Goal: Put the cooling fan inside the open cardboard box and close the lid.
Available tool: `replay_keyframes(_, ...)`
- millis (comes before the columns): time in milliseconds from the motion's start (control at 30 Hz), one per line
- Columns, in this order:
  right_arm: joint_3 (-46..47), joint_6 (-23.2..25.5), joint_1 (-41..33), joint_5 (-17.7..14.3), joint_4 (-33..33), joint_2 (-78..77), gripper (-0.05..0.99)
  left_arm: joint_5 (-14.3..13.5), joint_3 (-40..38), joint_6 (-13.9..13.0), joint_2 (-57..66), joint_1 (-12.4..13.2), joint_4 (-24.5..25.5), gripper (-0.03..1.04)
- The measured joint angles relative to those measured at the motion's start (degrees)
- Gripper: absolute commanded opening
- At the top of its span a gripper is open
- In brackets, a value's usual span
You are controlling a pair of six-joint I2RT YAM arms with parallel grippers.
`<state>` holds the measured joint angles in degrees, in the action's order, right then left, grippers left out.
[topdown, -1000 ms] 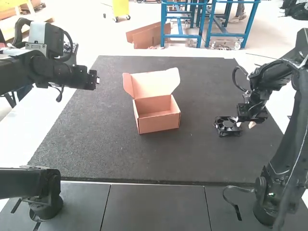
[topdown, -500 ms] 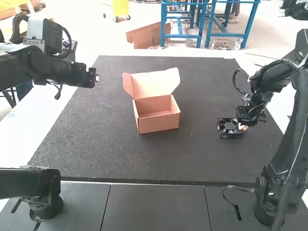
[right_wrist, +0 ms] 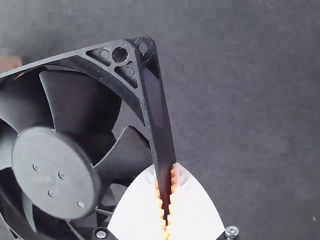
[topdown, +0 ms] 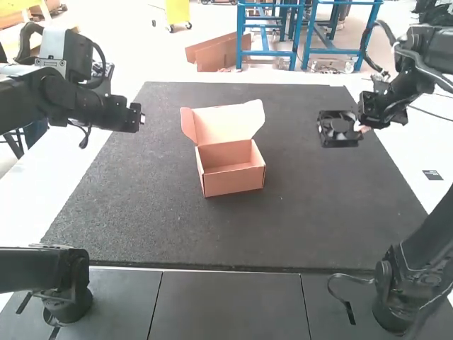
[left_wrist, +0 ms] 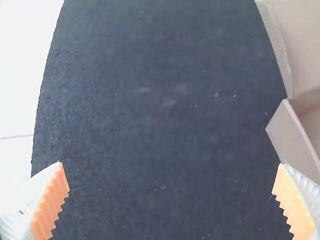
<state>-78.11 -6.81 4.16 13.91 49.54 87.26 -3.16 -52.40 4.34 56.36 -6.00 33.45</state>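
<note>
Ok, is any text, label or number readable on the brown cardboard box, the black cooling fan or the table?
No text is legible.
The open brown cardboard box is plain, with no print.
The black plastic cooling fan has a bare hub with no label.
The small dark tag on the white tabletop is too small to read.

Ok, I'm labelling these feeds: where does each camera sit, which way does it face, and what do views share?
High view: above, behind the arms, facing forward and down over the mat; both arms show.
Left wrist view: on the left arm, facing the mat; open left gripper.
Right wrist view: on the right arm; right gripper shut on the cooling fan.
Shared: cardboard box, high and left wrist.
</note>
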Motion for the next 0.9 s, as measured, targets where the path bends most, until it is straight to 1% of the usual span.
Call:
replay_keyframes(133, -3.76, 5.2, -4.81, 1.57, 3.19, -1.9, -0.02, 0.0, 0.02, 0.0, 0.0, 0.0, -0.02, 0.97)
replay_keyframes(333, -9.49, 14.32, -15.82, 3.28, 5.81, -1.75, -0.01, 0.0, 0.79, 0.0, -0.07, -0.02, -0.11, 0.97)
replay_keyframes(400, -11.19, 17.25, -19.89, 3.32, 6.64, -1.07, -0.01, -0.02, 1.33, 0.0, -0.07, 0.0, -0.15, 0.97)
replay_keyframes(500, -12.22, 20.17, -25.44, 2.86, 7.19, 0.9, -0.01, 0.0, 1.95, 0.0, -0.09, 0.0, -0.09, 0.97)
replay_keyframes(600, -12.22, 21.9, -29.64, 1.4, 7.39, 3.72, -0.01, 0.0, 2.16, 0.0, -0.31, 0.0, -0.02, 0.97)
replay_keyframes(700, -12.22, 22.69, -32.3, -0.26, 7.26, 6.49, -0.01, -0.02, 2.34, 0.0, -1.05, 0.0, 0.0, 0.97)
replay_keyframes(900, -12.22, 23.17, -34.05, -2.34, 5.9, 10.93, -0.01, -0.02, 2.38, 0.0, -1.95, 0.0, 0.17, 0.97)
